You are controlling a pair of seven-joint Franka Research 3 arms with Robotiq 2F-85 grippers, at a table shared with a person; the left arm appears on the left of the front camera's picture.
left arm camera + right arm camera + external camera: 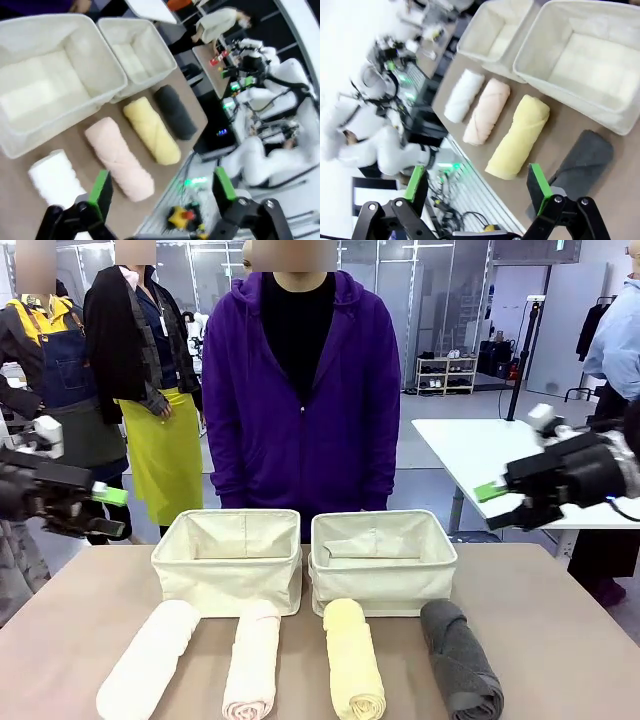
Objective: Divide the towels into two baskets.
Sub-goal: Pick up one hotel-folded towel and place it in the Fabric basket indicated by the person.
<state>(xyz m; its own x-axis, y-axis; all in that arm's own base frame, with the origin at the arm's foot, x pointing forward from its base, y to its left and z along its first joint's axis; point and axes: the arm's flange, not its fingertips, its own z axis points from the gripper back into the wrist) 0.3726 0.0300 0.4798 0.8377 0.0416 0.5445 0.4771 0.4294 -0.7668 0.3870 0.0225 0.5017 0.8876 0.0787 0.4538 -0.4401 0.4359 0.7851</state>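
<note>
Four towel rolls lie side by side at the table's front: white, pale pink-cream, pale yellow and dark grey. Behind them stand two cream canvas baskets, left and right, both empty. My left gripper hangs open in the air over the table's left side. My right gripper hangs open over the table's right side. In the left wrist view the open gripper looks down on the white towel. In the right wrist view the open gripper is above the grey towel.
A person in a purple hoodie stands at the far side, right behind the baskets. Other people stand at the back left. A white table is at the back right.
</note>
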